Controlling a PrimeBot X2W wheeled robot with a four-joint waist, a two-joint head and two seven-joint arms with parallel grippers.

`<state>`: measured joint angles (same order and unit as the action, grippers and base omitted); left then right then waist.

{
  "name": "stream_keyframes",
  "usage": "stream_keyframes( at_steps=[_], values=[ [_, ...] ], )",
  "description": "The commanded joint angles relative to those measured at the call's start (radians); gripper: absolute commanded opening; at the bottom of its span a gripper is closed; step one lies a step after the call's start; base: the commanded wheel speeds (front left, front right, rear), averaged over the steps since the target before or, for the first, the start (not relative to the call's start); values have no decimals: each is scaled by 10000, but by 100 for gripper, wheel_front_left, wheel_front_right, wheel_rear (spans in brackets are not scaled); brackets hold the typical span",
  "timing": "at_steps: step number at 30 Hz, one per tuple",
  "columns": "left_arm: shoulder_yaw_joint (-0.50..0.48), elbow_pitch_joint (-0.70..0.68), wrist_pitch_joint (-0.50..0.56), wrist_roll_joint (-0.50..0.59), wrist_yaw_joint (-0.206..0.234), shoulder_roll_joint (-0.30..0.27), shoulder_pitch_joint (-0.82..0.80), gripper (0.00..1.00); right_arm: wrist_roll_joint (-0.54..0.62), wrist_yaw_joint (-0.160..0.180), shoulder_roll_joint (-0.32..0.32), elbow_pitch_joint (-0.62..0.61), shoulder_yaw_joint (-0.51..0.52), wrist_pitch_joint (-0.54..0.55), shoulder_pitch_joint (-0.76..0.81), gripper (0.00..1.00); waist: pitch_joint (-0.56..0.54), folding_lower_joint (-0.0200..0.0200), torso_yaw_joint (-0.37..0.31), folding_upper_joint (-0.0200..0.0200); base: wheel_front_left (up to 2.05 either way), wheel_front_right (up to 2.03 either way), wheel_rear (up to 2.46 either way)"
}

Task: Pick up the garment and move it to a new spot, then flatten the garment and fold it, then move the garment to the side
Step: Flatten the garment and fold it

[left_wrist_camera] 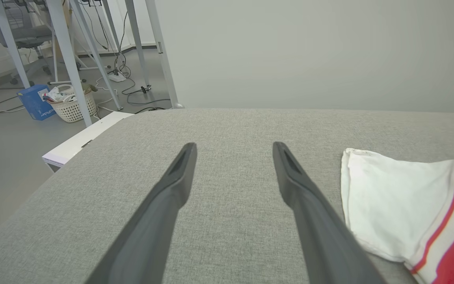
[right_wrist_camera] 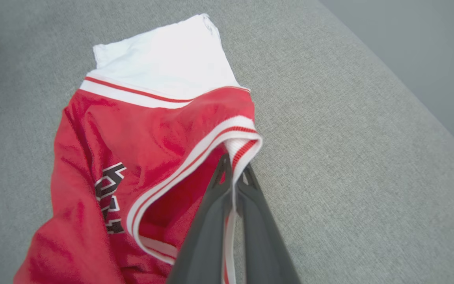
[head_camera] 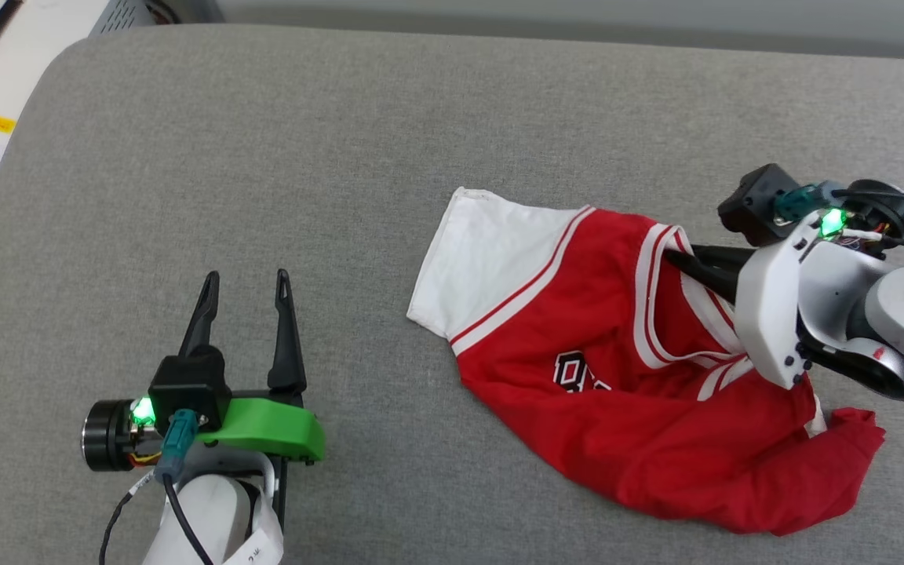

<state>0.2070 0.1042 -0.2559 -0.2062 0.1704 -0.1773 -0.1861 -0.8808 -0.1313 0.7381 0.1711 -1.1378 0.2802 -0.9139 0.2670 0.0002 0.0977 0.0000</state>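
1. The right gripper (right_wrist_camera: 233, 169) is nearest its wrist lens. Its 2 dark fingers are pressed together on the striped collar (right_wrist_camera: 246, 144) of the garment (head_camera: 625, 392), with the trim pinched between them.
2. The garment lies crumpled on the grey padded surface (head_camera: 264, 157), toward the robot's right. 1 white sleeve (head_camera: 491, 251) is spread flat and points toward the left side, while the red body bunches under and beside the right forearm (head_camera: 852, 306).
3. The left gripper (head_camera: 247, 276) sits over bare surface with its jaws wide apart and nothing between them. It is near the sleeve's edge but not touching it.
4. By my reading, this is the pick-up that begins the move to a new spot.
5. What could go wrong:
   - The pinch takes only a narrow strip of collar trim (I cannot tell how many layers it holds), so the cloth's weight on a lift could pull it free.
   - The bunched hem beside the forearm could catch on the arm and drag.
   - Lifted from 1 point, the shirt would likely hang twisted and be harder to flatten.
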Motion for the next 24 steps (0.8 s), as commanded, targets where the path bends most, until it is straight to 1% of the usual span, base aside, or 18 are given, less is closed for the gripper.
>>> stream_keyframes(
  at_steps=[1, 6, 9, 14, 19, 21, 24],
  values=[
    [-85, 25, -59, 137, -73, 67, 226, 100, 149, 6, 280, -277, 105, -250, -174, 0, -631, -2, -412, 0, 0, 0, 0],
    [-265, -46, -59, 217, -123, 111, 619, 100, 509, 6, 1102, -1395, 797, -713, -21, 0, -898, -2, -603, 0, 0, 0, 0],
    [-365, -108, -59, 263, -149, 149, 834, 100, 695, 6, 1484, -2040, 1417, -664, 174, 0, -928, -2, -703, 0, 0, 0, 0],
    [-413, -169, -59, 365, -212, 275, 908, 100, 1052, 6, 1849, -2591, 2372, -189, 317, 0, -835, -2, -680, 0, 0, 0, 0],
    [-340, -150, -59, 474, -369, 451, 708, 100, 1402, 6, 1817, -2598, 3012, 332, -196, 0, -604, -2, -399, 0, 0, 0, 0],
    [-303, -117, -59, 497, -433, 542, 583, 100, 1501, 6, 1664, -2548, 3033, 513, -558, 0, -496, -2, -214, 0, 0, 0, 0],
    [-258, -87, -59, 522, -524, 675, 380, 100, 1637, 6, 1384, -2502, 2781, 772, -1171, 0, -285, -2, 104, 0, 0, 0, 0]
  ],
)
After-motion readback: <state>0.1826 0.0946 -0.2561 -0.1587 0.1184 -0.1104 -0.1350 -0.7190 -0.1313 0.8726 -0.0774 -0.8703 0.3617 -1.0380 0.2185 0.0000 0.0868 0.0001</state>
